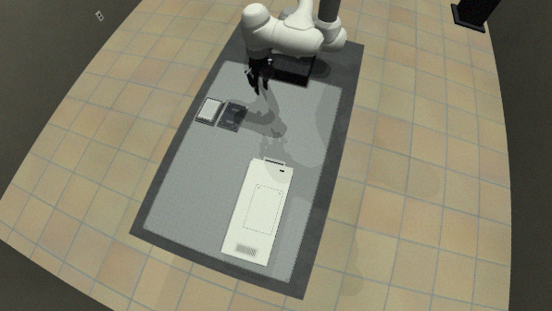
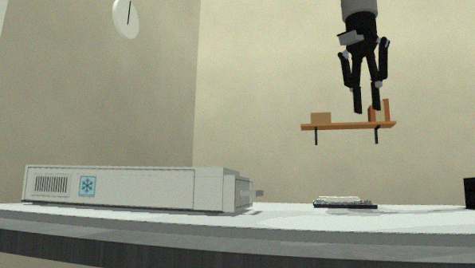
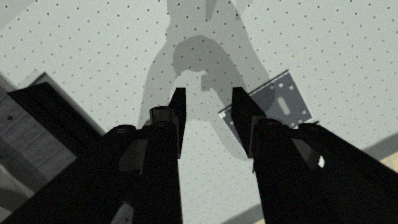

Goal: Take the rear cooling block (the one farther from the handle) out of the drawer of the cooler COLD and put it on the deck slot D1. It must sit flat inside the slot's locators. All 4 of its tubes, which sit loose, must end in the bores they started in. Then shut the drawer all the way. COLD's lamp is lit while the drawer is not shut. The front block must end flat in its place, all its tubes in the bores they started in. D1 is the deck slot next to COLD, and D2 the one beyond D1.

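The white cooler COLD point(image 1: 252, 217) point(image 2: 139, 189) stands on the table. Its handle point(image 1: 274, 161) point(image 2: 259, 193) is close to the front face, and the drawer looks shut. The small lamp point(image 1: 282, 170) on top looks dark. Both cooling blocks inside are hidden. The dark slot plate D1 point(image 1: 232, 117) point(image 3: 296, 95) is bare, with its locators and holes showing. The slot beyond it, D2, bears a white block point(image 1: 209, 110) point(image 2: 339, 198). My gripper point(image 1: 261, 91) point(image 2: 367, 111) point(image 3: 208, 102) is partly open with nothing between its fingers, high above the table, on the robot-base side of the slots.
A black open-topped box point(image 1: 292, 69) point(image 2: 470, 193) stands beside the robot's base; its dark edge shows at the left of the wrist view. The arm's shadow falls over the perforated table top point(image 1: 185, 180) and D1. A wall shelf point(image 2: 347, 126) is in the background.
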`<state>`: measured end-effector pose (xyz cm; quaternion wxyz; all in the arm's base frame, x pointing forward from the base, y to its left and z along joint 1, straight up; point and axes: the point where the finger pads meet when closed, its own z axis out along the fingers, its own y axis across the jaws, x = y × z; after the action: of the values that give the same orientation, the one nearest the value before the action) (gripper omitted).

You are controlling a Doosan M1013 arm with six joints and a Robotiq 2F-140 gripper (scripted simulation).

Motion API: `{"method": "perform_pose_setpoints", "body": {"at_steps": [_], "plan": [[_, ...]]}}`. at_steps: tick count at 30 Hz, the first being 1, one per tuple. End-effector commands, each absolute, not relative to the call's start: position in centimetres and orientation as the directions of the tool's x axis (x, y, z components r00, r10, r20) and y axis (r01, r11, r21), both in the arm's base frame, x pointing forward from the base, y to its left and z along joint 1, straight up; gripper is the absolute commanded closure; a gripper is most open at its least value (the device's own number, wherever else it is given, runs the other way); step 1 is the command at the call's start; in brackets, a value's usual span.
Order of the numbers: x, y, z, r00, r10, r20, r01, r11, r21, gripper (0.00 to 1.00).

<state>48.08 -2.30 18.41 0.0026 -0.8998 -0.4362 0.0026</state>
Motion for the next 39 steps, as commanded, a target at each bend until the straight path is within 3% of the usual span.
{"method": "perform_pose_setpoints", "body": {"at_steps": [1, 24, 39], "plan": [[48.12, -2.3, 18.46, 0.546, 0.838, 0.001, 0.838, -0.546, -0.008, 0.66], [48.12, -2.3, 18.46, 0.017, 1.0, 0.005, 1.0, -0.017, -0.006, 0.66], [48.12, -2.3, 18.46, 0.011, 1.0, 0.005, 1.0, -0.011, -0.006, 0.66]]}}
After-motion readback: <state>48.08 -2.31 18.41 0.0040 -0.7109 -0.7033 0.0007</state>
